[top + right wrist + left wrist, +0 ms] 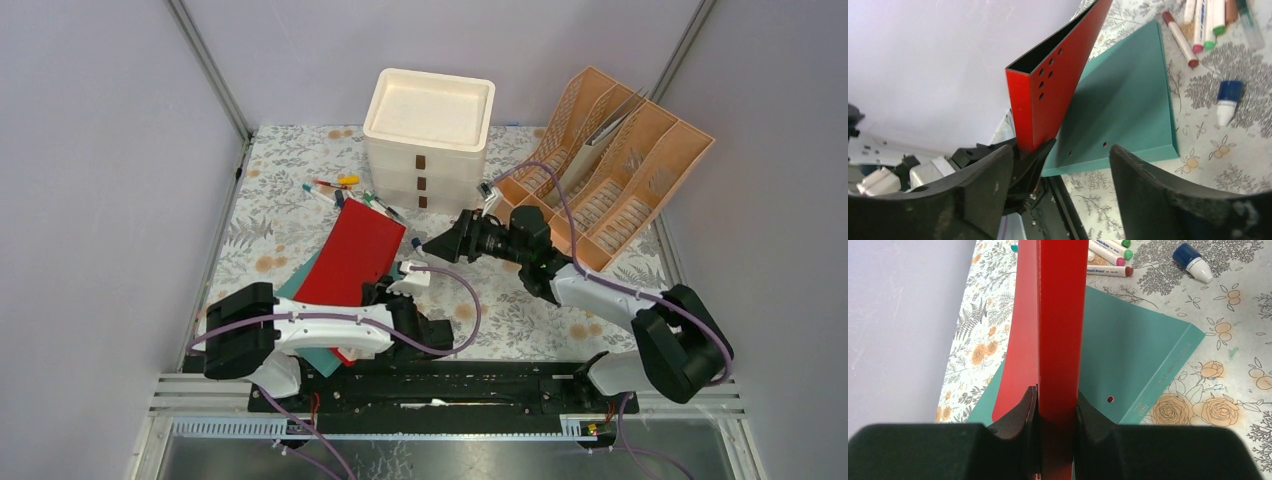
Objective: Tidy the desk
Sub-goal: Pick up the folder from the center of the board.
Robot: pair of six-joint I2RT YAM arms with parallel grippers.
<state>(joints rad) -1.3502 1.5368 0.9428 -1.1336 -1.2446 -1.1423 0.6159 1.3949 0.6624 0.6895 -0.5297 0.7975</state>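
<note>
Where the left hand (1058, 412) clamps its two black fingers on the narrow edge of the red rigid folder (1060, 315), that folder stands tilted above the flat teal folder (1133, 355). The right hand (1060, 150), spread wide and holding nothing, hangs just beside the red folder's lower end. Both folders occupy the near left of the pale fern-and-flower-printed desk (1228, 365), coloured marker pens (1110, 271) lying beyond.
</note>
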